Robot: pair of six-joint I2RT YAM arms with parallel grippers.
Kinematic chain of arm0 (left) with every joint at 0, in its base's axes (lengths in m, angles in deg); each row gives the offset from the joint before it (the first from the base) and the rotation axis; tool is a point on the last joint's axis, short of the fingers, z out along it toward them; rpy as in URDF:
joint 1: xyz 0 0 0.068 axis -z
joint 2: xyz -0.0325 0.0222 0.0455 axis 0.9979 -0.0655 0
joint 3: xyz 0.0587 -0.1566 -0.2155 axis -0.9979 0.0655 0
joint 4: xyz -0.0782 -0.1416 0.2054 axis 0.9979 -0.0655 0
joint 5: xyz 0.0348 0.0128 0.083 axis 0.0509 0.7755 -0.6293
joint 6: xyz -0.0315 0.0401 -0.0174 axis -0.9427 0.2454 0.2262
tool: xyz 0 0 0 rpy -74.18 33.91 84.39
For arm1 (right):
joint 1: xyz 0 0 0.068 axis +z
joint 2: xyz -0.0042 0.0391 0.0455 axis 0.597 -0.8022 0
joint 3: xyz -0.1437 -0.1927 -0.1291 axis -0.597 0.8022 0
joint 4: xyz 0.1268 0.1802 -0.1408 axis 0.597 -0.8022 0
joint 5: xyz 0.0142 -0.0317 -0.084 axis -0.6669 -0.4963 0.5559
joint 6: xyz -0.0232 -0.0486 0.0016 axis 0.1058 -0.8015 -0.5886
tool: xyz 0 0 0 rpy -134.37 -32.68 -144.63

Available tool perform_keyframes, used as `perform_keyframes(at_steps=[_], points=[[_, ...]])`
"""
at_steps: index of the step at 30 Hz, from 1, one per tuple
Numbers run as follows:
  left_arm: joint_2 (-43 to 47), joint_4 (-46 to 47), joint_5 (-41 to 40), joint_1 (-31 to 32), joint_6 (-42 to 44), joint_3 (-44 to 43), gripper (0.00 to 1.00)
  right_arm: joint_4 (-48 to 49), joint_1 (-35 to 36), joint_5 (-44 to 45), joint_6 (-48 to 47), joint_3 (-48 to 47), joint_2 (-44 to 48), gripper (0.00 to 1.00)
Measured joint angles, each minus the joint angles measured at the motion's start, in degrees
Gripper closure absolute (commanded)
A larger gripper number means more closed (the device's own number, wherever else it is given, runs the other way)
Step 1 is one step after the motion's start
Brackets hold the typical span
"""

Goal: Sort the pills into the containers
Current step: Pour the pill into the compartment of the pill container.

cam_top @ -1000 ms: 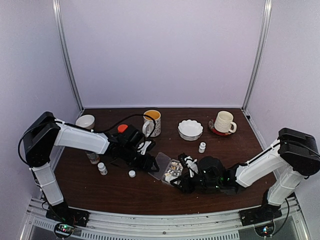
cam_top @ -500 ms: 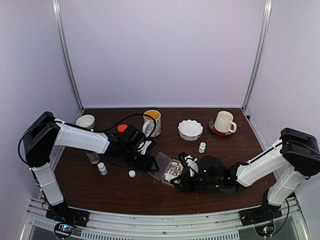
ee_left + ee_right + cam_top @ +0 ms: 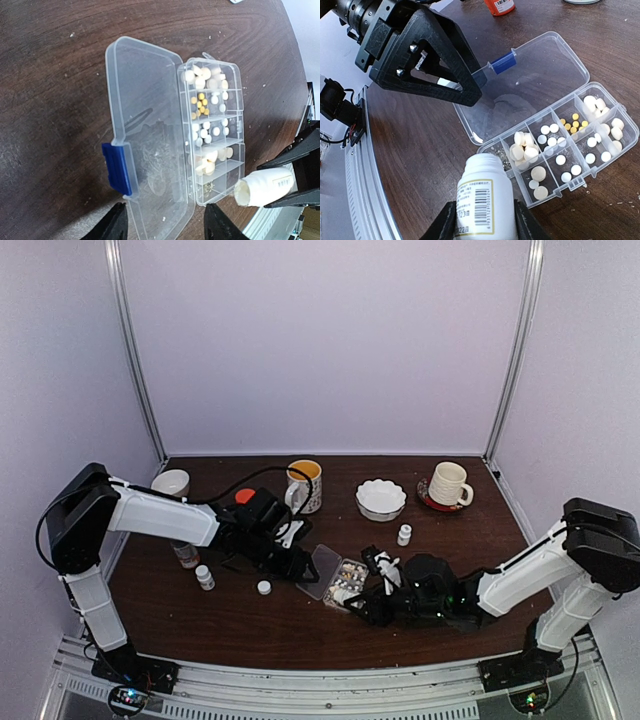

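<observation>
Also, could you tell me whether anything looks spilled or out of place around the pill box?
No pills lie loose; all that show sit in compartments of the organizer box. Two small oddities: a white cap lies alone on the table, and pale dusty residue smudges the open lid.

The table (image 3: 50, 75) is dark brown with a wood grain. The box (image 3: 145, 95) is clear plastic with a blue latch (image 3: 116, 167). Its pills (image 3: 216, 131) are mostly white and cream — one group is yellow. The bottle (image 3: 482, 192) is white, its label (image 3: 477, 215) printed with a black barcode. Further back, a mug (image 3: 304, 485) is yellow inside, and a cream cup (image 3: 447, 483) has a red saucer (image 3: 430, 504). The walls (image 3: 330, 340) are pale lilac.
</observation>
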Motion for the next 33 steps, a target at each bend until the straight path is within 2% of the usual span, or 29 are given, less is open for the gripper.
perform_keyframes(at_steps=[16,33], points=[[0.0,-0.4,0.0,0.0,0.0,-0.2,0.45,17.3,0.0,-0.1,0.9,8.5,0.2,1.00],[0.0,-2.0,-0.5,0.0,0.0,-0.8,0.45,15.9,-0.3,-0.3,1.3,8.7,-0.2,1.00]])
